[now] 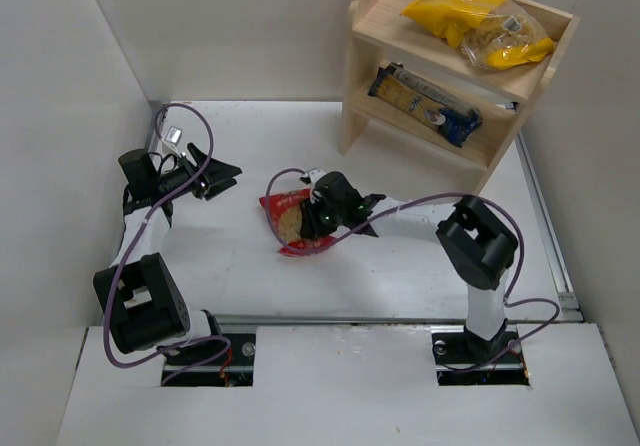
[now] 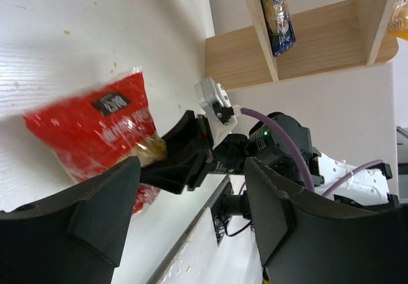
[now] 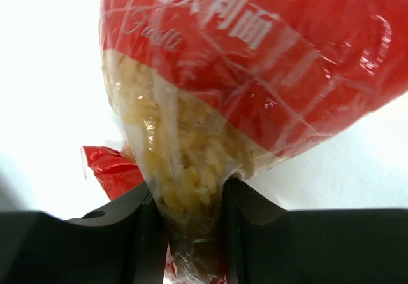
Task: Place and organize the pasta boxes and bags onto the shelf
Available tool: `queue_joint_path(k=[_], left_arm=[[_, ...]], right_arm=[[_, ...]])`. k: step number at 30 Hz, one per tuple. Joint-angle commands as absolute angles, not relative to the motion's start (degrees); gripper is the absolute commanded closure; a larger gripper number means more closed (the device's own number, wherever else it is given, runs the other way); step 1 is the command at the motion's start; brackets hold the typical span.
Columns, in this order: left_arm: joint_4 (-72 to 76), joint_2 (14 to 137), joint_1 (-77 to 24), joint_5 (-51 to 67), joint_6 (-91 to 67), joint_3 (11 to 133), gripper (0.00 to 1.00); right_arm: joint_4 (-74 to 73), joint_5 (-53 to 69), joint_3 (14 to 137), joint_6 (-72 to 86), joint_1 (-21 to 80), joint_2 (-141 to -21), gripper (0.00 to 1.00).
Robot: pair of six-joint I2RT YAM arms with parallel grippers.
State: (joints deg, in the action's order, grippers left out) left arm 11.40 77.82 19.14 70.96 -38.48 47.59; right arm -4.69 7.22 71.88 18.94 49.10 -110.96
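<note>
Table (image 1: 230, 266), white, fills most of top view, w/ both arm bases at its near edge. Shelf (image 1: 358, 76) stands at table's far-right corner: light wood, two tiers, side panels. Left arm (image 1: 140, 296) folds up along left side. Right arm (image 1: 480, 241) reaches from its base toward table ctr.

Blue spaghetti pack (image 1: 425, 101) lies on shelf's lower tier, long and narrow, angled across the board. Whether a second pack sits beside it can't be told. Yellow bag (image 1: 450, 6) lies crumpled on top tier, clear window toward its right end.

Red bag (image 1: 285, 221) is at table ctr, well apart from shelf, tan pasta showing thru the clear part. Whether it's lifted off the surface can't be told.

Right gripper (image 1: 318, 214) is at the bag's right side. In right wrist view its fingers (image 3: 137, 227) pinch a pasta-filled fold of the clear plastic btw them, jaws closed onto it.

Left gripper (image 1: 228, 174) is left of red bag, near but not touching, pointing toward it. In left wrist view its fingers are spread wide, w/ bag and right gripper visible beyond the gap.
</note>
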Motion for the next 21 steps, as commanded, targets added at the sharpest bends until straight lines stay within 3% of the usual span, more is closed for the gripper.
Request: queue_joint_path(k=[1, 6, 11, 16, 21], left_arm=[[14.0, 76.4, 19.9, 72.9, -37.2, 47.4, 0.36], [14.1, 76.7, 20.4, 72.4, -37.1, 47.6, 0.36], [14.1, 76.7, 21.1, 72.4, -37.1, 47.5, 0.36], [14.1, 77.0, 21.4, 72.4, -37.1, 47.5, 0.36], [13.9, 77.1, 21.4, 72.3, -37.1, 47.6, 0.36]], right_arm=[[6.4, 23.3, 64.4, 26.7, 44.9, -103.7, 1.00], [32.5, 35.6, 58.7, 47.8, 39.2, -99.3, 1.00], [50.6, 36.5, 55.2, 61.4, 37.8, -98.0, 1.00], [47.7, 35.0, 58.2, 59.3, 37.9, -92.6, 1.00], [29.7, 31.7, 67.5, 48.0, 38.1, -85.3, 1.00]])
